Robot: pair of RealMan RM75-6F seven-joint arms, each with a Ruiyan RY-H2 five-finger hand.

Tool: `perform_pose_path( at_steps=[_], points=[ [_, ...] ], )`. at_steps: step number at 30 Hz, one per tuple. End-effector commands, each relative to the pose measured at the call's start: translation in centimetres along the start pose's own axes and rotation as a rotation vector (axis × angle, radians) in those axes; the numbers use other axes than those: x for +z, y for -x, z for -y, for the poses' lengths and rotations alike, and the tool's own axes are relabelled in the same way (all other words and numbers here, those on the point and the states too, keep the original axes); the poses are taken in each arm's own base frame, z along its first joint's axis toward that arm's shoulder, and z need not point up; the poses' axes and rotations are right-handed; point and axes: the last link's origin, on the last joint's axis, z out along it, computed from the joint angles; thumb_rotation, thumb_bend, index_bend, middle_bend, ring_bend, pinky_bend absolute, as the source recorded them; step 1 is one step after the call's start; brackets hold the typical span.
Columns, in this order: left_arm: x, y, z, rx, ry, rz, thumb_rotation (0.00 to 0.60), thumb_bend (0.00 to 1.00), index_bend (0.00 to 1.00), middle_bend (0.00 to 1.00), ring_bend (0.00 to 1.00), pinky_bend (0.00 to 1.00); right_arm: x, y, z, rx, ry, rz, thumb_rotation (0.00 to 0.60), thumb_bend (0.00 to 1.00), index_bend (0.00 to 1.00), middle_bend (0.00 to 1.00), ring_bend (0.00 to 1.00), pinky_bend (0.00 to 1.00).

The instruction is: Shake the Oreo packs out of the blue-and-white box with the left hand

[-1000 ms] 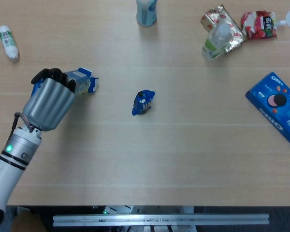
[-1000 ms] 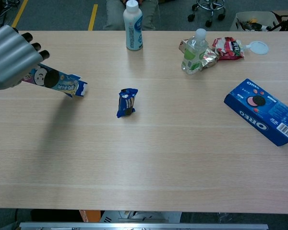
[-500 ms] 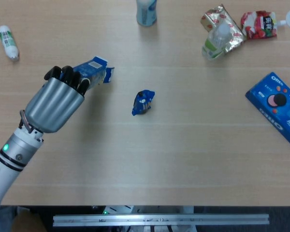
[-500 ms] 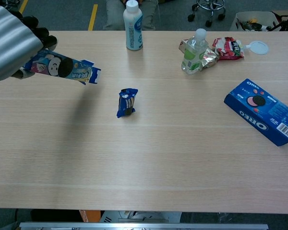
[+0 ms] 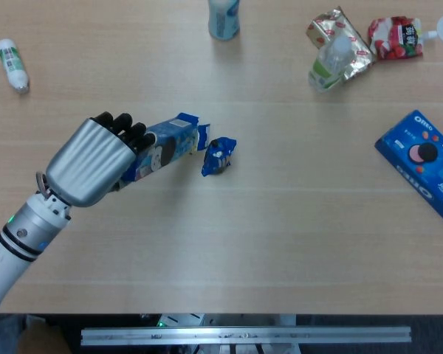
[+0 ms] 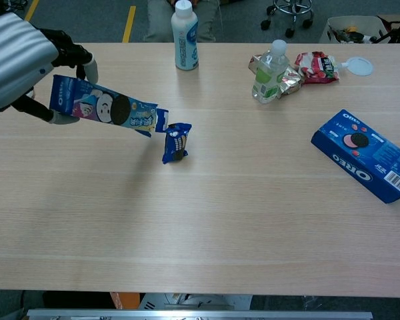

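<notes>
Partly done: one Oreo pack [image 6: 177, 142] out on the bench near the middle. Left robot hand [image 6: 20, 63] gripping the blue-and-white box [image 6: 103, 107] aloft, open end tilted down beside that pack. More possibly inside; cannot tell.

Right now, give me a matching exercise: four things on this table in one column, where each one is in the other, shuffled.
Things:
1. blue-and-white box
2. single Oreo pack
3. dark blue Oreo box
4. white bottle

Places:
A. flat near the right edge
B. upright at the far edge
C. held tilted in the left hand
D. on the table by the open box end

Pairs: 1-C, 2-D, 3-A, 4-B
</notes>
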Motion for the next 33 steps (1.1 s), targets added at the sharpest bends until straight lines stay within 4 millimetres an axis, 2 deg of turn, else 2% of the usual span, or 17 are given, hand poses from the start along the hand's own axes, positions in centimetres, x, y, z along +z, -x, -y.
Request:
perform_pose_path(
  at_steps=[1, 6, 17, 24, 33],
  points=[
    [0.2, 0.1, 0.3, -0.111, 0.029, -0.016, 0.6, 0.07, 0.48, 0.55, 0.46, 0.68, 0.0, 0.0, 0.0, 0.0, 0.0, 0.002, 0.6, 0.33, 0.41, 0.44, 0.46, 0.46],
    [0.4, 0.4, 0.8, -0.21, 0.024, -0.024, 0.6, 0.11, 0.52, 0.59, 0.51, 0.73, 0.1, 0.1, 0.1, -0.003, 0.0, 0.005, 0.6, 0.33, 0.41, 0.44, 0.46, 0.46],
    [1.2, 0.3, 2.4, -0.479, -0.054, -0.064, 0.6, 0.11, 0.53, 0.59, 0.52, 0.74, 0.2, 0.1, 0.2, -0.006, -0.001, 0.005, 0.6, 0.33, 0.41, 0.44, 0.46, 0.46],
    [1.0, 1.3, 2.7, -0.633, -0.115, 0.051, 0.6, 0.11, 0.53, 0.59, 0.52, 0.74, 0.3, 0.1, 0.3, -0.005, -0.003, 0.008, 0.6, 0.33, 0.41, 0.44, 0.46, 0.46],
    [1.2, 1.7, 3.2, -0.874, -0.22, 0.115, 0.6, 0.11, 0.53, 0.59, 0.52, 0.74, 0.3, 0.1, 0.4, -0.006, -0.006, 0.007, 0.6, 0.33, 0.41, 0.44, 0.46, 0.46]
  ],
)
